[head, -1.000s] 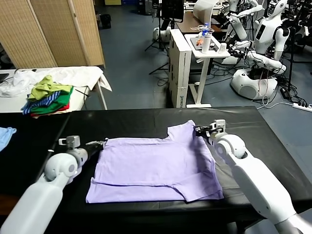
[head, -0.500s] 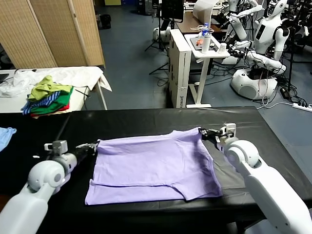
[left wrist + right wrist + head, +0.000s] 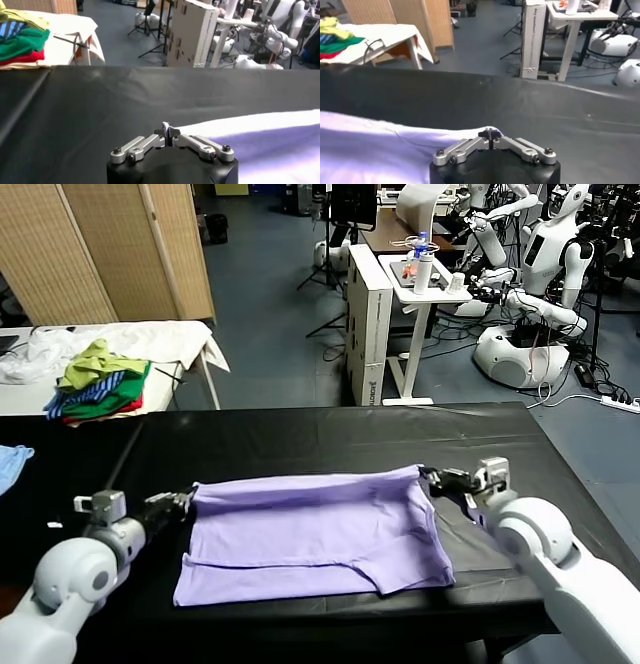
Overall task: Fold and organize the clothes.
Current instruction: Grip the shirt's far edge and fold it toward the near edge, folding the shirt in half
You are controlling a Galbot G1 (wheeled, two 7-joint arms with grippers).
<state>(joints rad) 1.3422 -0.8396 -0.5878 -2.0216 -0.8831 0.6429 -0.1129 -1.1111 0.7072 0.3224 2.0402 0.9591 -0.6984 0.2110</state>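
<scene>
Black cloth covered the worktop (image 3: 300, 434) that filled the lower half of my head view, with a lab floor and other robots beyond it. On that worktop, in the lower centre of the frame, lay the lavender T-shirt (image 3: 310, 534), spread mostly flat with its far edge lifted into a soft roll running from side to side. A folded flap showed along the near edge, toward the lower right.

My left tool (image 3: 183, 501) sat at the shirt's far left corner, left of centre in the frame, clenched on the fabric; in the left wrist view a small peak of pale cloth stuck up between its closed fingers (image 3: 150, 143). My right tool (image 3: 433, 477) was at the far right corner, right of centre, likewise clamped on the hem, and the right wrist view showed the cloth (image 3: 395, 150) bunched at its tips (image 3: 490, 134).

Outward from there, a scrap of light blue garment (image 3: 10, 464) lay at the left edge of the frame. On a white table (image 3: 170, 339) in the upper left I saw a pile of green, yellow, striped and red clothes (image 3: 98, 379), with a wicker screen (image 3: 110, 249) behind it.
</scene>
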